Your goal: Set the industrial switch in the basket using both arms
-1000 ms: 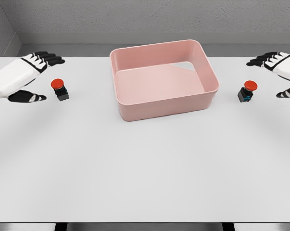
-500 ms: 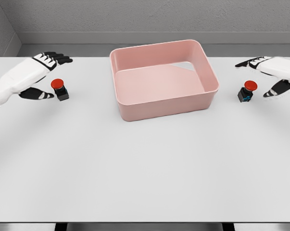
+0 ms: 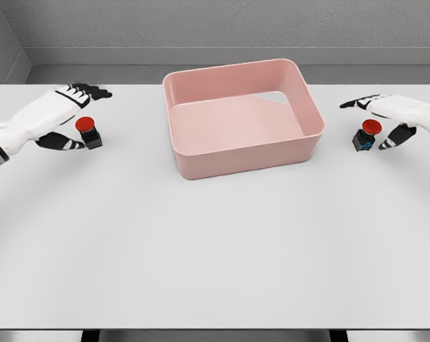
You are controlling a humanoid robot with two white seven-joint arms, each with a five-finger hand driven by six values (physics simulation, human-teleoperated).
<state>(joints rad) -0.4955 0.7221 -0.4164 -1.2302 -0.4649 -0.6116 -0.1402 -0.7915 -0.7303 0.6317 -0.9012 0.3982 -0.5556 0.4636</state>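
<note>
Two industrial switches, each a small black box with a red button on top, stand on the white table. One switch is at the left, the other switch at the right. Between them sits the pink basket, with nothing inside. My left hand is open around the left switch, fingers behind it and thumb in front, not touching that I can see. My right hand is open around the right switch in the same way, fingers stretched beyond it, thumb on the near side.
The white table spreads wide in front of the basket. A grey wall runs behind the table's far edge.
Both hands have moved inward over the second, from beside the switches to straddling them. The switches and the basket have not moved.
</note>
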